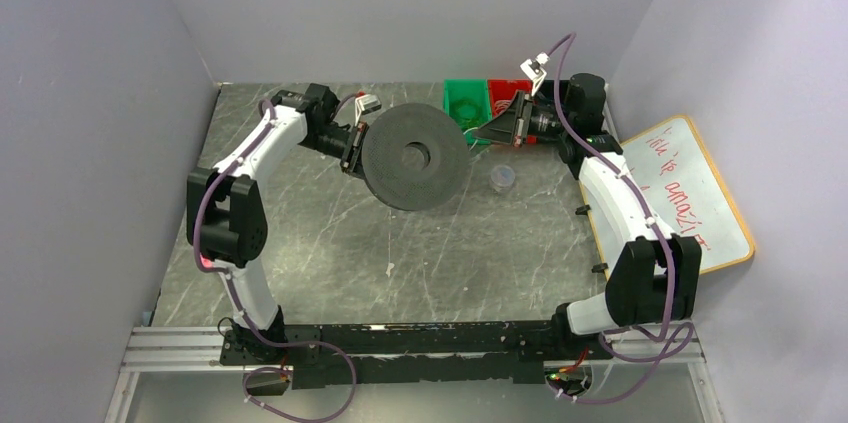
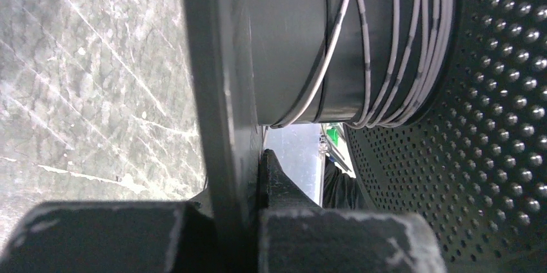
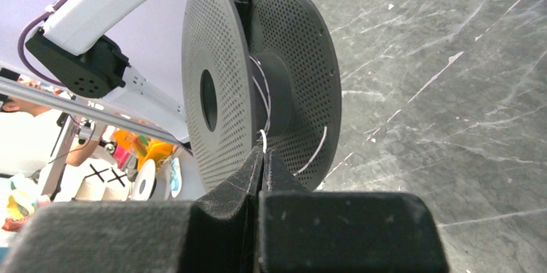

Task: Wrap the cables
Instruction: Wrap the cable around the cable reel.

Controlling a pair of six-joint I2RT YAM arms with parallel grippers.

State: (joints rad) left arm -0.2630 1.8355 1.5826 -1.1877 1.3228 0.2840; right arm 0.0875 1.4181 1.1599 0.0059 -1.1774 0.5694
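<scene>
A dark grey perforated spool (image 1: pixel 415 157) is held up above the table. My left gripper (image 1: pixel 352 153) is shut on the rim of one flange (image 2: pixel 216 92). Several turns of thin white cable (image 2: pixel 393 47) lie round the spool's hub. The spool also shows in the right wrist view (image 3: pixel 258 86). My right gripper (image 1: pixel 482 130) sits just right of the spool and is shut on the white cable (image 3: pixel 263 141), which runs from its fingertips up to the hub. A loose strand (image 3: pixel 316 151) hangs beside the far flange.
A green bin (image 1: pixel 466 103) and a red bin (image 1: pixel 507 93) stand at the back behind the right gripper. A small clear cup (image 1: pixel 503 178) sits on the marble table (image 1: pixel 330 243). A whiteboard (image 1: pixel 690 198) leans at the right edge.
</scene>
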